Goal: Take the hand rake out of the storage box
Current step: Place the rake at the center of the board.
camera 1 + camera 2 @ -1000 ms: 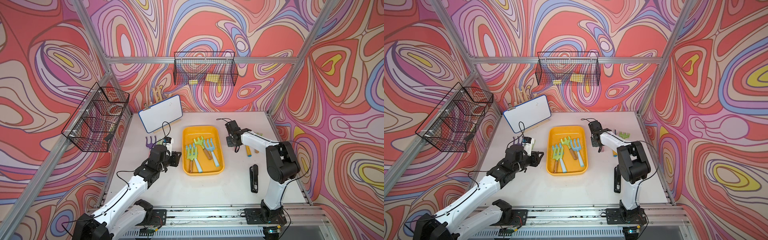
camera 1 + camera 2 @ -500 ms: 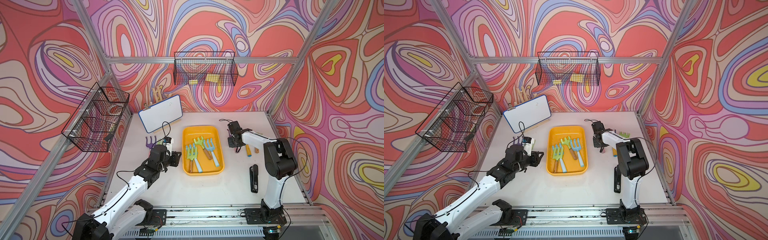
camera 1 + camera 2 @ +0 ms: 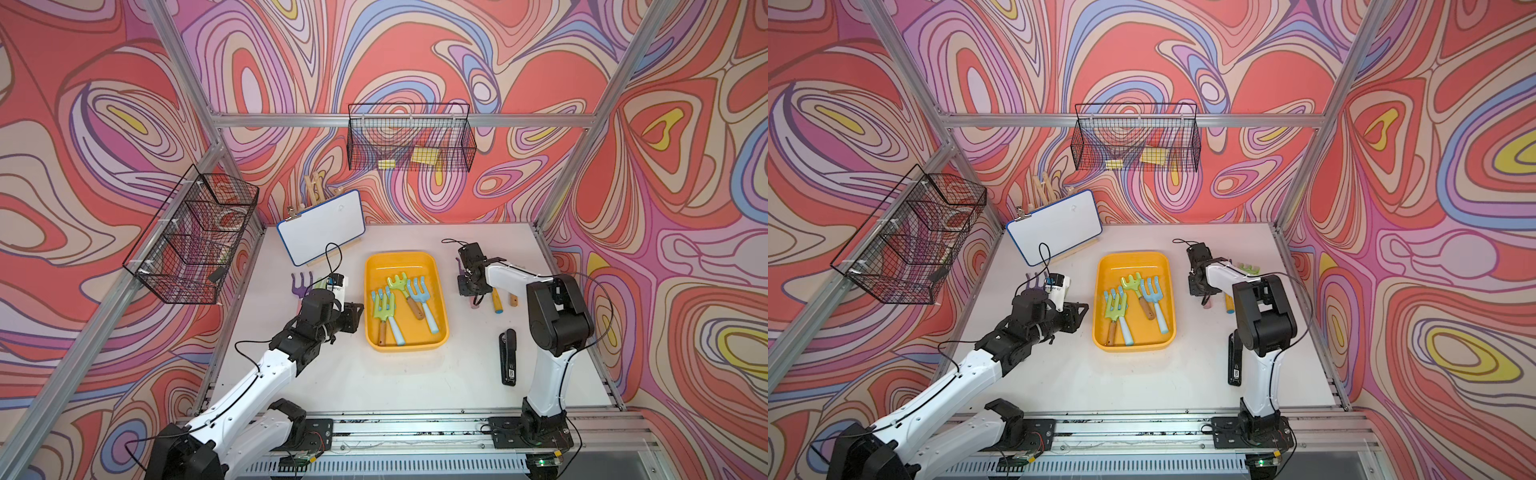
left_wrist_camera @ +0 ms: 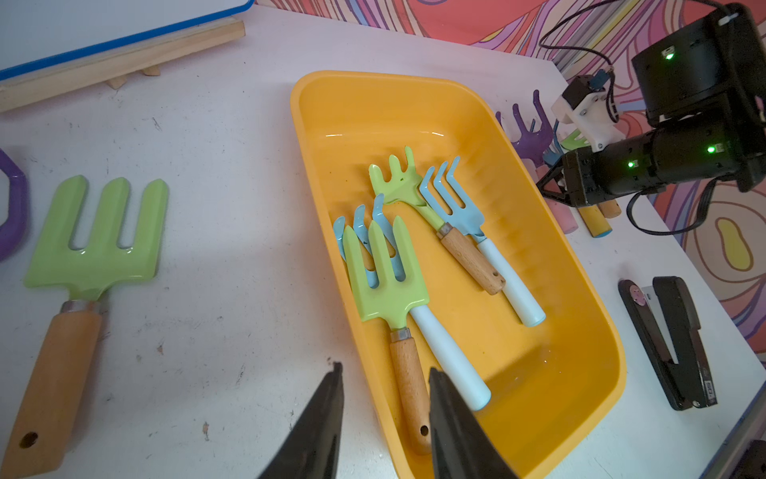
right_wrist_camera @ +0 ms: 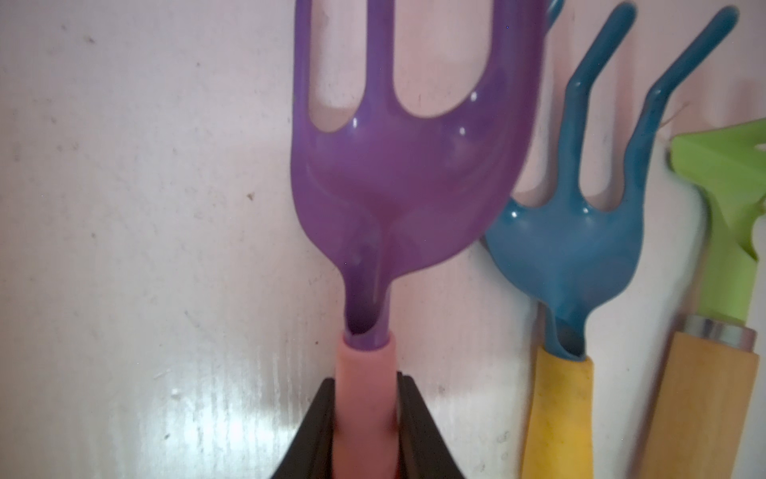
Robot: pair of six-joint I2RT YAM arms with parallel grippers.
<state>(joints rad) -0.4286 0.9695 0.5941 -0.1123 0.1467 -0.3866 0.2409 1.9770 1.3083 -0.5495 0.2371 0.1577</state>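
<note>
The white worktop (image 3: pixel 374 386) carries the yellow-orange storage box (image 3: pixel 395 270) between the two arms, its long axis running from the robot's side to the far wall. Four hand rakes (image 3: pixel 384 309) lie inside it in two overlapping pairs, green and light blue. Each points its tines toward the far wall and its handle toward the robot, long axis slightly slanted against the box. The purple hand rake (image 5: pixel 398 174) is outside the box, to its right, parallel to a blue rake (image 5: pixel 580 249), tines toward the far wall; whether it rests on the worktop cannot be told. The right pincer (image 5: pixel 364 379) is clamped on its pink handle. The left pincer (image 4: pixel 385 369) hovers just beside the box's left rim, fingers (image 4: pixel 327 414) apart, gripping nothing
</note>
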